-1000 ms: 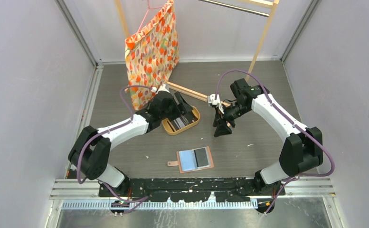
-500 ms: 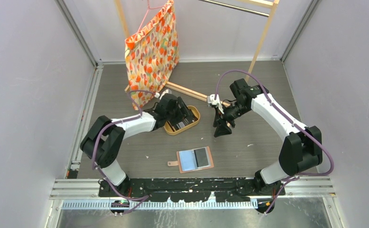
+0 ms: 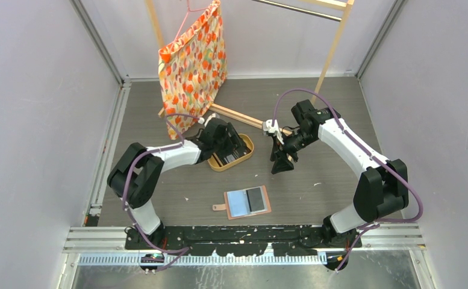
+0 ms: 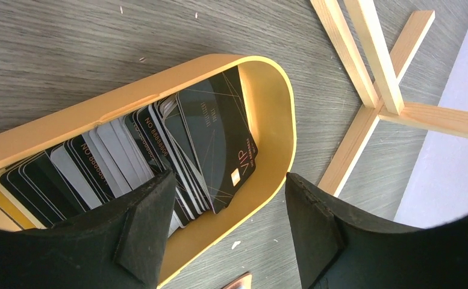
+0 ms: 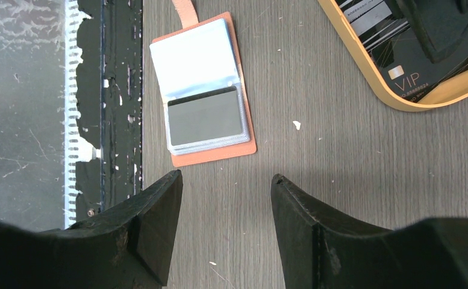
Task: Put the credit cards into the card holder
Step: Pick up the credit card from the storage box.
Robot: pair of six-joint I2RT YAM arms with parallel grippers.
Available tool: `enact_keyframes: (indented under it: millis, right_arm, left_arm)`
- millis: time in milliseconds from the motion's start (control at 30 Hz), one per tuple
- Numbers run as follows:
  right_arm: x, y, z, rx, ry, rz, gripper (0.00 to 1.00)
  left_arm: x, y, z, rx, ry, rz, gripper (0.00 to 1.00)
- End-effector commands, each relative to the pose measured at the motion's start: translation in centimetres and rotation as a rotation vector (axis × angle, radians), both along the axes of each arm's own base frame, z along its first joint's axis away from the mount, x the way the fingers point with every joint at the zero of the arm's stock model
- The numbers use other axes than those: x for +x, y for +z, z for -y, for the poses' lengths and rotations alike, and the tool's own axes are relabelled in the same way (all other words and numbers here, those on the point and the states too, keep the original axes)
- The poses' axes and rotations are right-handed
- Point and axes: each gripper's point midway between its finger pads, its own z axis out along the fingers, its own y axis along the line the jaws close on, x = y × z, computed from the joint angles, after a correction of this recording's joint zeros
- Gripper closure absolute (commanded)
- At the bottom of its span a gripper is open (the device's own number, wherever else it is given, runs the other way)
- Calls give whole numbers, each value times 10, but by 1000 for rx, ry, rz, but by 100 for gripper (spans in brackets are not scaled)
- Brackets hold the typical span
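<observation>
The credit cards (image 4: 159, 144), black, grey and white, stand stacked on edge in an oval yellow wooden tray (image 4: 279, 120); a black VIP card faces the tray's rounded end. My left gripper (image 4: 230, 177) is open over that end, with one finger above the cards and the other outside the rim; it holds nothing. From above, the left gripper (image 3: 234, 144) covers most of the tray (image 3: 247, 149). The card holder (image 3: 247, 201) lies open and flat near the front, with a grey card (image 5: 206, 119) in its pocket. My right gripper (image 5: 225, 176) hangs open and empty over bare table, behind the card holder (image 5: 204, 96).
A floral bag (image 3: 192, 66) hangs from a wooden rack at the back left. The rack's foot bars (image 4: 364, 120) lie on the table just beyond the tray. A black rail (image 5: 120, 90) runs along the near table edge. Grey walls close in both sides.
The left arm's elbow has swung in toward the middle, and its gripper has settled a little lower and nearer over the tray. The right arm and the card holder have not moved.
</observation>
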Motion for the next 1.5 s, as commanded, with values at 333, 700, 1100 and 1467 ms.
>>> enact_keyframes:
  millis: [333,700,1100,1467]
  right_arm:
    - [5,10,-3,16,11,40,39]
    - [5,10,-3,14,14,38,39]
    - [5,9,-2,13,13,35,39]
    - [44,12,-29,71,-308,-162,40]
  left_arm:
    - [15,13,18,-51,5,40,33]
    - [17,30,27,-113,-21,83,40]
    - [15,38,31,-146,-40,105,42]
    - [17,43,40,-233,-79,164,44]
